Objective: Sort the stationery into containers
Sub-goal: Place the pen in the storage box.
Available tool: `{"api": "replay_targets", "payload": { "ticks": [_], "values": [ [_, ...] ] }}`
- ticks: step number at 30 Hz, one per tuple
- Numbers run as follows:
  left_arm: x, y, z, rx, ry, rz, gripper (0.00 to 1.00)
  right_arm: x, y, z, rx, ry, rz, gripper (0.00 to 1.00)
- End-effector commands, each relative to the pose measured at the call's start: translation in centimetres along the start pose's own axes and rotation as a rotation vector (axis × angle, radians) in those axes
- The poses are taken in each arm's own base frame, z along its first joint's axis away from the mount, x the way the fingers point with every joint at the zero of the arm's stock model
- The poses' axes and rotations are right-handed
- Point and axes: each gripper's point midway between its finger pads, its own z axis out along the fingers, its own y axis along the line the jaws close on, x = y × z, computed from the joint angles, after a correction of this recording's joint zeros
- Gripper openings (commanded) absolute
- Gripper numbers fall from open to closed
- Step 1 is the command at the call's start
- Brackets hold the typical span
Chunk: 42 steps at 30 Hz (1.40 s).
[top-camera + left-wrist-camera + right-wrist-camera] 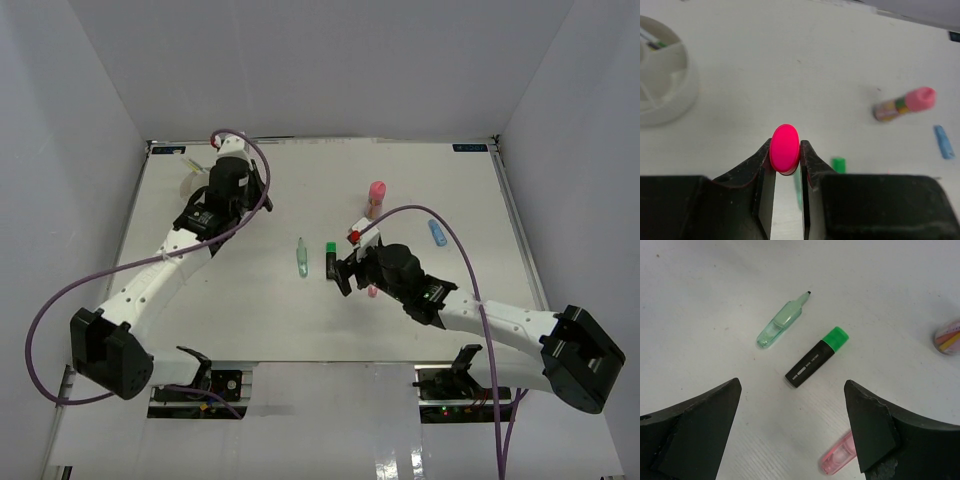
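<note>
- Left end effector (pixel 785 156) is clamped on a pink marker (pixel 784 148), held end-on, with the white cup (pixel 677 97) at its 10 o'clock on the table (pixel 805 45).
- Right end effector (pixel 790 407) stands wide open above the green-capped marker (pixel 815 357), near the table's middle. A pale green marker (pixel 781 324) lies at that marker's 10 o'clock.
- Step in hand, by my judgement: carrying the pink marker to the cup.
- Next: centre it over a compartment and release. The right end effector must drop and close across the black barrel.
</note>
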Motion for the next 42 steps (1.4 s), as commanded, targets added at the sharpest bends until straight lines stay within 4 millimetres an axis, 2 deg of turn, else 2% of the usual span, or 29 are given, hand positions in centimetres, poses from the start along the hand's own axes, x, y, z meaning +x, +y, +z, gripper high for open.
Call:
{"api": "replay_targets", "payload": {
  "ticks": [1, 2, 4, 5, 6, 7, 8, 10, 16, 30, 42],
  "values": [
    [-2.0, 5.7, 1.6, -0.18, -0.01, 0.119, 0.06, 0.4, -1.3, -0.1, 0.052, -0.002, -0.023, 0.9],
    [-3.0, 5.9, 2.0, -0.182, -0.03, 0.132, 0.07, 0.7, -1.3, -0.2, 0.047, 0.005, -0.023, 0.9],
    [-3.3, 7.6, 3.6, -0.215, -0.024, 0.184, 0.07, 0.8, -1.2, -0.2, 0.031, 0.001, -0.02, 0.9],
    [-4.1, 7.7, 4.2, -0.207, -0.049, 0.194, 0.07, 0.9, -1.0, -0.3, 0.02, -0.011, -0.016, 0.9],
    [-3.9, 8.4, 5.2, -0.214, -0.04, 0.207, 0.08, 0.9, -0.9, -0.3, 0.009, -0.019, -0.012, 0.9],
    [-4.3, 9.7, 5.7, -0.239, -0.044, 0.206, 0.08, 0.8, -0.8, -0.4, -0.002, -0.028, -0.008, 0.9],
    [-5.2, 10.1, 6.2, -0.242, -0.064, 0.212, 0.08, 0.6, -0.7, -0.5, -0.007, -0.044, -0.008, 0.9],
    [-5.3, 11.8, 7.5, -0.259, -0.055, 0.208, 0.08, 0.9, -0.7, -0.6, -0.013, -0.046, -0.007, 0.9],
    [-6.8, 13.4, 9.3, -0.251, -0.085, 0.217, 0.1, 0.9, -0.8, -0.7, -0.026, -0.058, -0.01, 0.9],
    [-5.3, 16.3, 12.8, -0.262, -0.055, 0.215, 0.2, 1.5, -0.4, -0.3, -0.063, -0.047, -0.007, 0.9],
    [-4.5, 17.4, 13.7, -0.272, -0.063, 0.208, 0.35, 1.8, -0.4, 0.0, -0.071, -0.033, 0.0, 0.9]
  ]
}}
